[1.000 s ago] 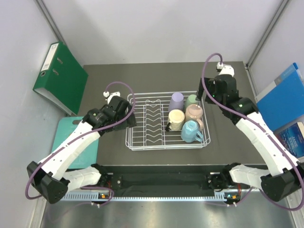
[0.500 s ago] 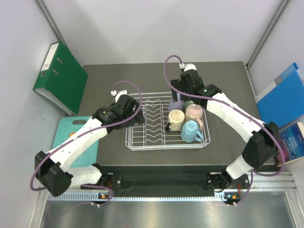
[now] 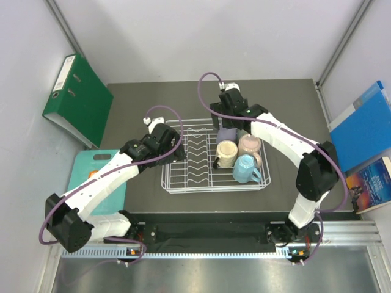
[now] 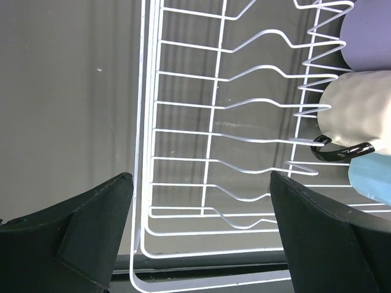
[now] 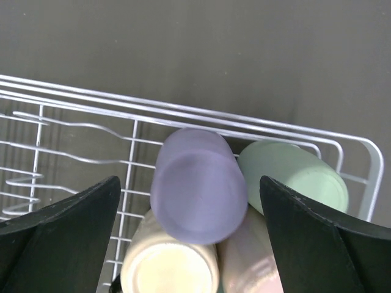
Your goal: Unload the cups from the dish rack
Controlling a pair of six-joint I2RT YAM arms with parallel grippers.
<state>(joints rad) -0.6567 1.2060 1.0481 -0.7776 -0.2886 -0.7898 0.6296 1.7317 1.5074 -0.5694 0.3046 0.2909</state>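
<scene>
Above lavender cup, right hand released, left hand likewise, mint cup clearly visible only wrist-side

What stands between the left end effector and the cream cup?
The row of upright prongs in the dish rack stands between the left end effector and the cream cup; the top external view shows it.

I see dark gray table. White wire dish rack sits flat on it, about middle, nearer front edge. Teal board lies by table's left edge; can't tell if on it.
</scene>
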